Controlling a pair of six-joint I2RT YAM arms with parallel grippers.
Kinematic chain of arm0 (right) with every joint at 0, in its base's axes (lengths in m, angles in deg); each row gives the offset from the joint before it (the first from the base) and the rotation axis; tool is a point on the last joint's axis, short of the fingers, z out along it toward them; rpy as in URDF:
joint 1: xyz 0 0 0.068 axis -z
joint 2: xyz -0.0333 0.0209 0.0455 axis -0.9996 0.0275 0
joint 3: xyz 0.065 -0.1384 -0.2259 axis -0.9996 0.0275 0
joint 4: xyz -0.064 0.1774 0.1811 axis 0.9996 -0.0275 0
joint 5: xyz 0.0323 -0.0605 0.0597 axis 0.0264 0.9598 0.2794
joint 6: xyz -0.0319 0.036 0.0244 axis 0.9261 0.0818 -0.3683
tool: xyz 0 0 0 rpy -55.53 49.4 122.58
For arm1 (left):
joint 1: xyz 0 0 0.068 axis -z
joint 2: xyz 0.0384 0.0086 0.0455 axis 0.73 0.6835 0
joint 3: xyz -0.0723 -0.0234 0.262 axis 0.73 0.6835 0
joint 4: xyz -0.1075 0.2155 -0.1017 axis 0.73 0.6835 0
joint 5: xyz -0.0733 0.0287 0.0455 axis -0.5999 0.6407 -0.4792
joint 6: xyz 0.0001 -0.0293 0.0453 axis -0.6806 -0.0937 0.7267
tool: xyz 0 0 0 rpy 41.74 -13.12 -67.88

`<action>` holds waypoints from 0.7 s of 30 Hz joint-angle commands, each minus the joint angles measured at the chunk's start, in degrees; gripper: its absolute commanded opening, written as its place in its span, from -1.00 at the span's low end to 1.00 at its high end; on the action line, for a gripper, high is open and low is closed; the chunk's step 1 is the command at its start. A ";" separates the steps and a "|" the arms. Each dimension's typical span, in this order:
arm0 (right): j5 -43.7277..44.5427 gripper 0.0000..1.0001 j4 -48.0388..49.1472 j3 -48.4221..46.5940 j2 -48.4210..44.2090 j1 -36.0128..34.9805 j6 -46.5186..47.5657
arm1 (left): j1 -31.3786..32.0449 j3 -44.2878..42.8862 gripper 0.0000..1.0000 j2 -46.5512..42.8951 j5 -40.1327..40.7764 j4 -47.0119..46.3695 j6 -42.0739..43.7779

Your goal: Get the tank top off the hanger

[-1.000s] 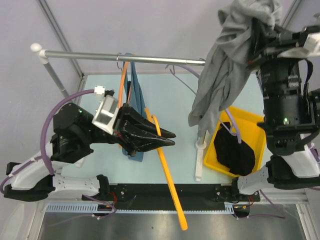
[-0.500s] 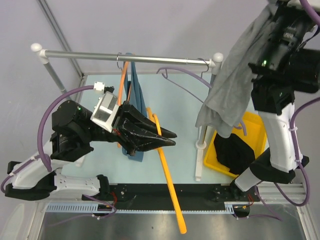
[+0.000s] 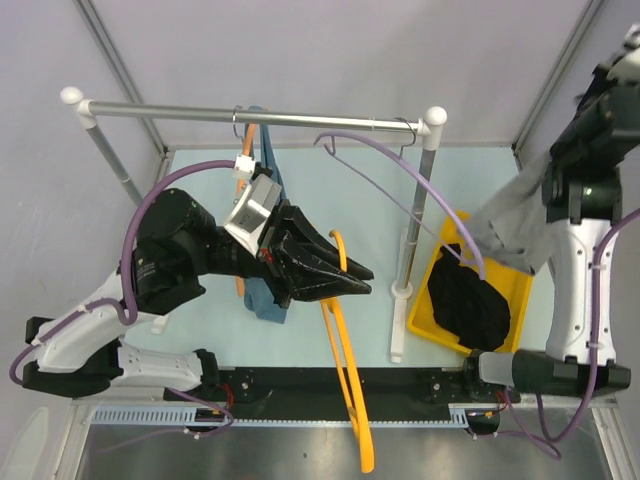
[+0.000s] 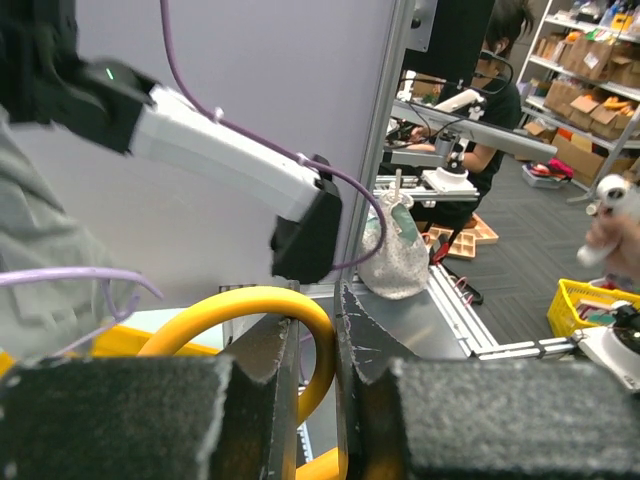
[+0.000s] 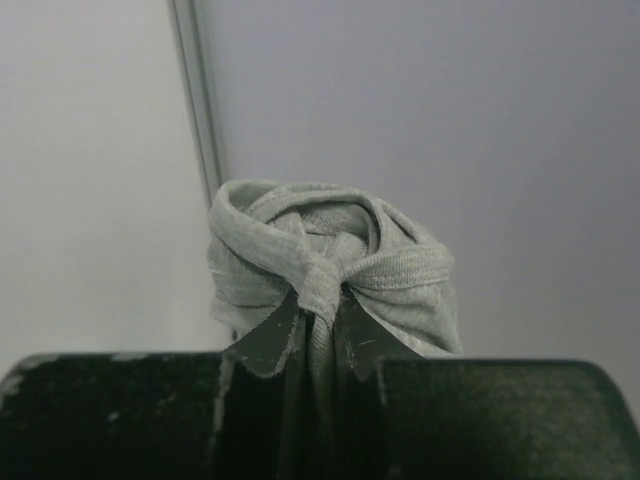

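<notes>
Two clenched grips: left end effector [image 4: 335,322] pinches the orange hanger [image 4: 250,305]; right end effector [image 5: 318,312] clamps the grey tank top [image 5: 335,250].

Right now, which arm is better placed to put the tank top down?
Right, most likely. The right gripper is shut on the grey tank top, which hangs near the yellow bin. The left gripper is occupied, shut on the orange hanger.

1 metal clothes rail [image 3: 250,115] on 2 white-capped posts, above the far side of 1 pale green table [image 3: 200,170]. 1 yellow bin [image 3: 424,318] at the table's right, just beside the right post [image 3: 428,180], holding 1 black garment [image 3: 467,305]. Background: 1 seated person [image 4: 490,110], shelves of boxes [image 4: 590,80].
</notes>
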 commanded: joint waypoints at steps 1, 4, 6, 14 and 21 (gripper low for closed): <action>-4.30 -1.00 0.74 17.28 -11.33 0.92 -13.25 | -1.56 0.25 -1.00 -0.44 -2.50 -4.15 -3.06; -6.06 -1.00 -2.84 26.61 -16.96 0.92 -18.52 | -2.53 0.08 -1.00 0.27 -3.11 -4.42 -4.20; -8.07 -1.00 -4.18 31.52 -19.96 0.83 -19.59 | -2.97 0.16 -1.00 0.62 -3.64 -4.42 -4.99; -9.23 -1.00 -19.81 23.65 -26.47 -0.14 -23.02 | -4.73 2.88 -1.00 0.27 -4.69 -6.87 -6.66; -11.60 -1.00 -34.83 17.31 -30.78 -0.14 -30.65 | -5.70 3.85 -1.00 -0.08 -5.75 -7.32 -7.54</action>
